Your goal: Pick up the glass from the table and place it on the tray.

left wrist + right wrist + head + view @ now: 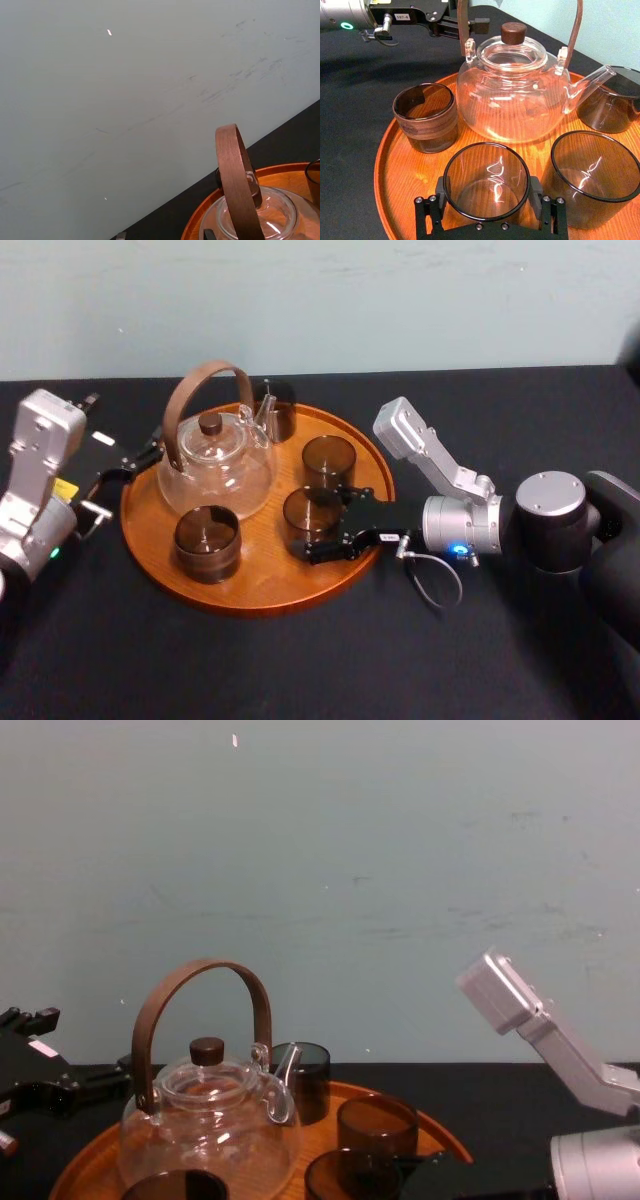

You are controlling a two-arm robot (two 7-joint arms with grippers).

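Note:
The glass (308, 518), a dark smoked tumbler, stands on the right half of the round wooden tray (260, 588). My right gripper (325, 524) reaches in from the right and is open around it. In the right wrist view the two black pads (440, 192) stand on either side of the glass (486, 165), whose base rests on the tray (410, 175). The chest view has the same glass (345, 1178) at the bottom edge. My left gripper (128, 468) is parked beside the tray's left rim, over the black table (300, 670).
A glass teapot (215, 465) with a brown hoop handle fills the tray's left middle. Three more dark glasses stand on the tray: front left (207, 543), right of the teapot (328, 460) and behind the spout (275, 412). A pale wall borders the table's far side.

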